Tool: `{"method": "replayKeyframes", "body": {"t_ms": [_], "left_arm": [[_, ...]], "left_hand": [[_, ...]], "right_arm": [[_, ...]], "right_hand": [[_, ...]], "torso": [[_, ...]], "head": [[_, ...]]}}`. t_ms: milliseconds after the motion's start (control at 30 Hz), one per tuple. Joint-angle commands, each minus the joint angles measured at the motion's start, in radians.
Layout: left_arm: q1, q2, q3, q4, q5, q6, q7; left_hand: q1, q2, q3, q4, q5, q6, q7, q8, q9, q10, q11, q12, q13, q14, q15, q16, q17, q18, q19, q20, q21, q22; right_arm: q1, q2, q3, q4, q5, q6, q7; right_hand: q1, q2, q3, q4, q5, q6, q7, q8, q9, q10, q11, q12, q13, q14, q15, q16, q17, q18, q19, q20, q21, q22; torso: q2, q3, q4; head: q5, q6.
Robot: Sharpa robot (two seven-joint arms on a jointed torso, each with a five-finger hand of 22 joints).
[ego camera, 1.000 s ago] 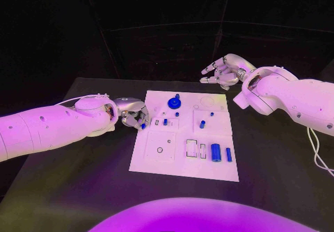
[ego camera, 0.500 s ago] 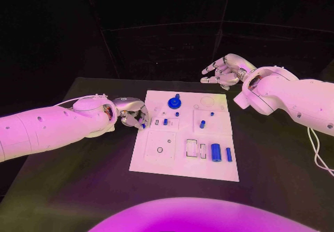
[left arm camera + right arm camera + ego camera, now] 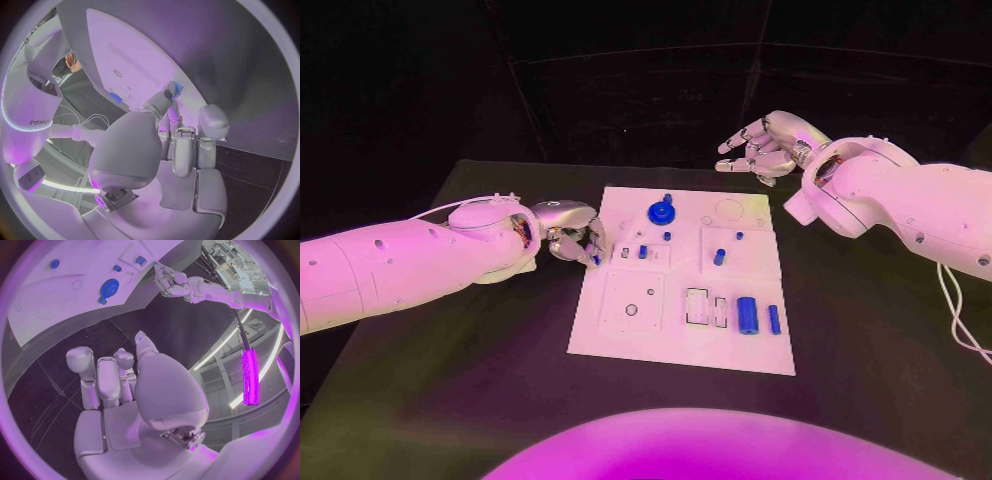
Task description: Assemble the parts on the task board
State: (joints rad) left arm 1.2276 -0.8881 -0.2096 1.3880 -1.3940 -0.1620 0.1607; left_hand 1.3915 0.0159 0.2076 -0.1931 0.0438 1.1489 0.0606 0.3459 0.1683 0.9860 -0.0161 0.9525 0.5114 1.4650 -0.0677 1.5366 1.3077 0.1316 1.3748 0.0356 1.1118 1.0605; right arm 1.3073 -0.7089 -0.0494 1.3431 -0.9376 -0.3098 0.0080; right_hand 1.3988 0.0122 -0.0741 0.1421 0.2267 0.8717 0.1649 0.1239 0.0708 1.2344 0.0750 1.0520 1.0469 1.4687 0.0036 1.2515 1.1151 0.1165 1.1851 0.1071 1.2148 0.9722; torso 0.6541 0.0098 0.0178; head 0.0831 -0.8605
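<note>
1. Since the earlier frames the left hand [image 3: 574, 240] has been drifting slightly away from the white rectangular task board [image 3: 625, 335], toward the counter's left side; the right hand and the parts are lying as they were.
2. The left hand is hovering just beside the board's left edge, fingers curled in, pinching a small blue part [image 3: 597, 260] at its fingertips; the left wrist view is showing the same blue piece [image 3: 177, 89] held at the fingertips above the board.
3. The task board is lying flat in the middle of the black counter [image 3: 459, 400].
4. A blue gear-shaped part [image 3: 661, 212] is sitting near the board's far edge, with a small blue peg [image 3: 668, 198] just behind it.
5. Small blue pegs [image 3: 643, 251] are standing in the board's middle section, another one [image 3: 718, 257] a little further right.
6. A thick blue cylinder [image 3: 747, 315] and a thin blue bar [image 3: 773, 319] are lying side by side near the board's right edge.
7. The right hand [image 3: 764, 150] is hanging beyond the board's far right corner, well apart from it, fingers loosely apart and holding nothing.
</note>
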Motion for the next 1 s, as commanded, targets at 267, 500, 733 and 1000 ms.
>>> {"method": "replayKeyframes", "body": {"t_ms": [267,500,733,1000], "left_arm": [[0.001,-0.005,0.0,-0.01,0.067,-0.048,0.069],[0.001,-0.006,0.0,-0.018,0.098,-0.08,0.105],[0.001,-0.005,0.0,-0.026,0.105,-0.073,0.11],[0.001,-0.007,0.0,-0.032,0.107,-0.066,0.104]], "left_hand": [[-0.002,0.0,0.015,-0.013,0.003,0.006,0.007,-0.001,0.004,0.004,0.001,-0.001,-0.001,0.076,-0.007,0.002,0.193,-0.02,-0.002,-0.004,0.011,0.01],[-0.004,0.002,0.02,-0.015,0.003,0.008,0.006,0.001,0.005,0.005,0.001,0.0,0.0,0.076,-0.007,0.002,0.193,-0.021,-0.002,-0.005,0.013,0.012],[-0.005,-0.001,0.024,-0.021,0.003,0.009,0.006,0.002,0.007,0.004,0.0,0.0,0.0,0.075,-0.008,0.001,0.192,-0.02,-0.004,-0.005,0.013,0.013],[-0.009,-0.006,0.028,-0.026,0.003,0.005,0.007,0.0,0.007,-0.001,0.001,-0.004,-0.002,0.073,-0.008,-0.001,0.188,-0.019,-0.007,-0.005,0.01,0.01]], "right_arm": [[0.002,0.0,0.001,0.001,0.002,0.006,0.008],[0.002,0.0,0.001,0.001,0.002,0.006,0.007],[0.002,-0.001,0.001,0.001,0.002,0.006,0.007],[0.002,-0.002,0.001,0.002,0.002,0.006,0.006]], "right_hand": [[0.002,0.012,-0.006,-0.002,0.004,-0.006,0.0,0.005,0.0,0.002,0.0,0.005,0.0,0.011,-0.007,-0.004,-0.002,0.007,0.005,0.001,-0.003,0.001],[0.002,0.012,-0.006,-0.002,0.004,-0.006,0.0,0.005,0.0,0.002,0.0,0.005,0.0,0.011,-0.007,-0.004,-0.002,0.007,0.005,0.001,-0.003,0.001],[0.002,0.012,-0.006,-0.002,0.004,-0.006,0.0,0.005,0.0,0.002,0.0,0.005,0.0,0.011,-0.007,-0.004,-0.002,0.007,0.005,0.001,-0.003,0.001],[0.002,0.012,-0.006,-0.002,0.004,-0.006,0.0,0.005,0.0,0.002,0.0,0.005,0.0,0.011,-0.007,-0.004,-0.002,0.007,0.005,0.001,-0.003,0.001]], "torso": [[0.0,0.0003,0.0002],[0.0,-0.0004,0.0002],[0.0,-0.0003,0.0008],[0.0,0.0,0.0003]], "head": [[0.002,0.001],[0.001,0.001],[0.002,0.004],[0.003,0.005]]}}
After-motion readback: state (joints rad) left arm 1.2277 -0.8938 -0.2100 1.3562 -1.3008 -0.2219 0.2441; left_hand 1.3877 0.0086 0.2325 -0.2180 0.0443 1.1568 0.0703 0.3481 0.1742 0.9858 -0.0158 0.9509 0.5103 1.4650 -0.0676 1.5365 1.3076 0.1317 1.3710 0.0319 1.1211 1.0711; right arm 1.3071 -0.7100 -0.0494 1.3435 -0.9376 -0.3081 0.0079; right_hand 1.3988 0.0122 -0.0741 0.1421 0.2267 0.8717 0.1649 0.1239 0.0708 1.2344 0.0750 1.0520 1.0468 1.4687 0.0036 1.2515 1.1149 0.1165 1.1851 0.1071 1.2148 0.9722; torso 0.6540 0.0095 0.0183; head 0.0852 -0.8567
